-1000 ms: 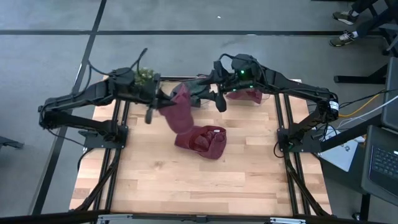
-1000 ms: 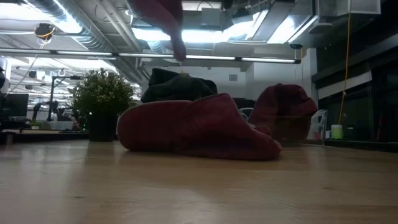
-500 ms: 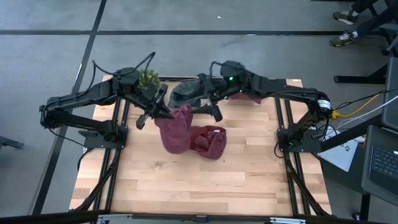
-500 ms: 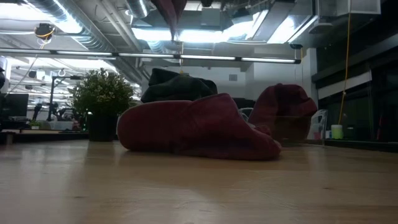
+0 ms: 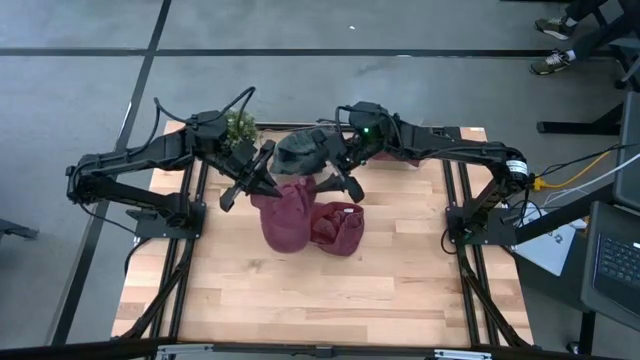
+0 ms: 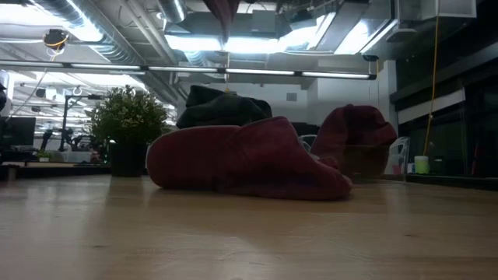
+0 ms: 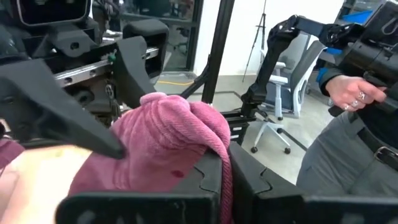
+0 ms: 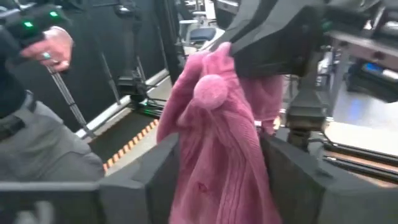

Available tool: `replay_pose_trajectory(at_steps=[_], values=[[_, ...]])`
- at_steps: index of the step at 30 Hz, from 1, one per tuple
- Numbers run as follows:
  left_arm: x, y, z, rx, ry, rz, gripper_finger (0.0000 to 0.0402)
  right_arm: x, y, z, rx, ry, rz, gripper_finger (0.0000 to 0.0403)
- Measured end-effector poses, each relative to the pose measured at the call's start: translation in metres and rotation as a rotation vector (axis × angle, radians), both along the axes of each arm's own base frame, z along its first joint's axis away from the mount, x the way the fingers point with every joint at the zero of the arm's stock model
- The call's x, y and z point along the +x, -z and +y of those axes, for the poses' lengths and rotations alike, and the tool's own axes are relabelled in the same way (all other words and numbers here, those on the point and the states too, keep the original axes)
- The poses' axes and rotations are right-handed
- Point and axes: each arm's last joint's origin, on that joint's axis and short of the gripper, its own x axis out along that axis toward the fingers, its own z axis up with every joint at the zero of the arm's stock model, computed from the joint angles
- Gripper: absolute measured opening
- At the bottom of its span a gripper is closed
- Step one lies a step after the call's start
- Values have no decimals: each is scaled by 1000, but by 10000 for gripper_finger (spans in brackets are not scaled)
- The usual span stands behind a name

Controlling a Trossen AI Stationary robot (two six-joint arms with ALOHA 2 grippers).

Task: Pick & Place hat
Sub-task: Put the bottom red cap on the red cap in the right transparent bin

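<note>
A maroon knit hat with a pompom (image 8: 211,93) hangs between my two grippers above the table's far middle (image 5: 283,218). It fills the lower middle of the left wrist view (image 7: 161,137), and only its lowest tip shows at the top of the low view (image 6: 223,9). My left gripper (image 5: 250,180) comes at it from the table's left and is shut on it (image 7: 225,186). My right gripper (image 5: 340,183) comes from the right, its fingers standing on either side of a thick bunch of the hat (image 8: 221,186). My left gripper pinches a thin fold of the knit at the hat's upper edge (image 7: 221,158) between its two fingers, coming slanting from the table's left. The hat is lifted clear and hangs below. My right gripper is closing on a thick bunch of the hat's body below the pompom (image 8: 217,174) between its fingers (image 8: 283,180), coming from the table's right. The knit fills the gap between them and hangs slack.
A second maroon hat (image 5: 338,225) lies on the table just right of the hanging one (image 6: 249,163). A dark hat (image 5: 300,150), a third maroon hat (image 5: 400,155) and a potted plant (image 5: 238,126) stand along the far edge. A person's hand (image 7: 348,93) shows beyond the table.
My left gripper has carried the hat from the far edge toward the table's middle and near side. The hat, hanging from my left gripper alone a second ago, now hangs down as a fuller bundle beside the maroon hat lying on the table.
</note>
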Motion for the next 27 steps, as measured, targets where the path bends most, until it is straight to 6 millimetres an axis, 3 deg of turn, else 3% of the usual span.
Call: replay_pose_trajectory(at_steps=[8,11,17,27], values=[[0,0,0,-43,7,21,7,0,0,-1,12,3,10,16],[-1,0,-1,-69,51,31,7,-1,1,-1,31,-15,23,16],[0,1,-2,-111,100,53,8,-5,-1,-1,138,-212,52,6],[2,0,-1,-196,70,91,14,-13,-11,-1,246,-304,106,3]])
